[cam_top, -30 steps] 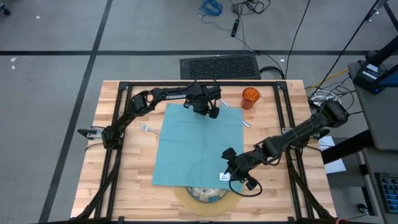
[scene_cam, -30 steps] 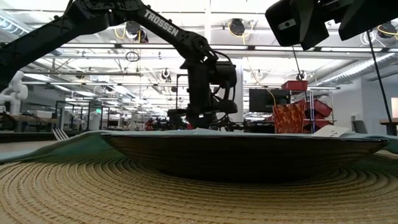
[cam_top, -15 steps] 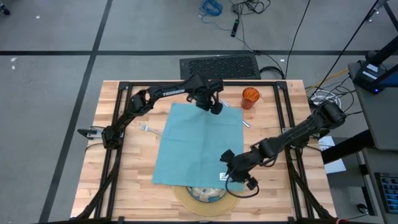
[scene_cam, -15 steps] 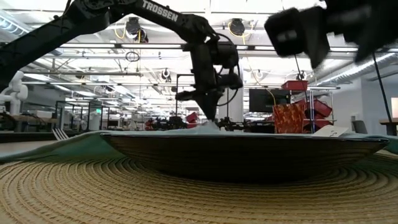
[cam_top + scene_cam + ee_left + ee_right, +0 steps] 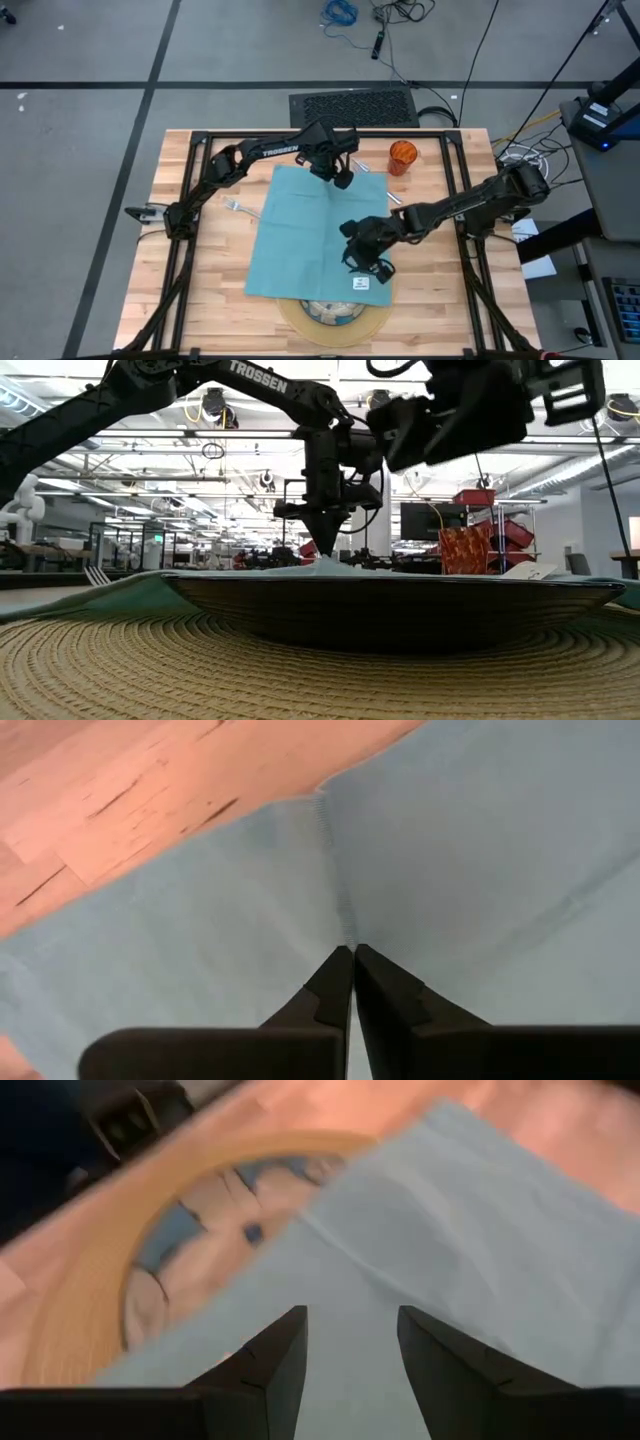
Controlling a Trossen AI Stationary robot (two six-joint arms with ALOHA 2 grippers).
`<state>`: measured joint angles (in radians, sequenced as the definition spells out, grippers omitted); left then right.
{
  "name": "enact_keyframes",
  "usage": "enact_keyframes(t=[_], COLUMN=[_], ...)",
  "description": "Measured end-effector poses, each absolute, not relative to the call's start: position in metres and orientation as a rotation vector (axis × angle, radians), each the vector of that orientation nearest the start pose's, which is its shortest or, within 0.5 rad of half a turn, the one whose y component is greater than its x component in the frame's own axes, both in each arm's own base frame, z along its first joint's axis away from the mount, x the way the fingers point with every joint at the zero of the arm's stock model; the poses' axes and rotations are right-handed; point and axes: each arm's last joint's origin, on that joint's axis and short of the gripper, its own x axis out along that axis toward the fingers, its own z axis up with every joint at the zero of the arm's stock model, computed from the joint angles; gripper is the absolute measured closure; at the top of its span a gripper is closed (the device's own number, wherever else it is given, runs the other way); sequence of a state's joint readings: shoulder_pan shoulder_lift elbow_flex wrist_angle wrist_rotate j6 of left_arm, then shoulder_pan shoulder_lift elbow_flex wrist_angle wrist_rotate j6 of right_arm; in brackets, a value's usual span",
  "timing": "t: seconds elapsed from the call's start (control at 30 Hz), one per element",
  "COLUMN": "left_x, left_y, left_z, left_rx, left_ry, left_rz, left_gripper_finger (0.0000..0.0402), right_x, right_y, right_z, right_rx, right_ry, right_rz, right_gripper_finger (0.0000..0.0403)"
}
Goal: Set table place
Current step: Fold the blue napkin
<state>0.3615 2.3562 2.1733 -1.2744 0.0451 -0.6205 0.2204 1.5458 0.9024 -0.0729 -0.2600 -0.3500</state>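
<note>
- Napkin [image 5: 320,232]: teal cloth, spread flat over the middle of the desk; its near edge lies over the plate and mat; a small white tag sits near its near right corner.
- Desk [image 5: 215,305]: light wooden planks with a black metal frame of rails.
- Mat [image 5: 295,322]: round, tan, woven; at the near edge of the desk, partly under the napkin.
- Plate [image 5: 335,314]: patterned glass, resting on the mat; only its near part shows past the napkin edge.
- Cup [image 5: 402,156]: small, orange, upright; at the far side of the desk, just beyond the napkin's far right corner.
- Fork [image 5: 236,207]: silver; lies on the bare wood just left of the napkin.
- Second silver utensil [image 5: 395,198]: pokes out from the napkin's right edge; kind cannot be told.
- Left gripper [image 5: 341,180]: at the far edge of the napkin, pointing down; fingers [image 5: 335,985] pressed together, pinching a raised seam of the cloth.
- Right gripper [image 5: 368,264]: above the near right part of the napkin, clear of the cloth; fingers [image 5: 270,1355] spread apart with nothing between them.
</note>
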Motion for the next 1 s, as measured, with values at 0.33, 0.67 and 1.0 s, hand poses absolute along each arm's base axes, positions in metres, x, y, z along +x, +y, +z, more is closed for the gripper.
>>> enact_keyframes(t=[0.33, 0.67, 1.0], left_x=[0.442, 0.444, 0.442], left_y=[0.159, 0.151, 0.142], left_z=[0.208, 0.208, 0.208], left_rx=[-0.786, -0.771, -0.781], left_ry=[1.328, 1.342, 1.398], left_rz=[0.697, 0.675, 0.666], left_gripper_finger=[0.0401, 0.0401, 0.0401], right_x=[0.352, 0.383, 0.395], right_y=[0.074, 0.078, 0.084], right_z=[0.163, 0.19, 0.167], right_rx=[-0.261, -0.435, -0.492], right_ry=[0.763, 0.798, 0.946], right_rz=[0.67, 0.778, 0.838], right_gripper_finger=[0.0255, 0.0255, 0.0255])
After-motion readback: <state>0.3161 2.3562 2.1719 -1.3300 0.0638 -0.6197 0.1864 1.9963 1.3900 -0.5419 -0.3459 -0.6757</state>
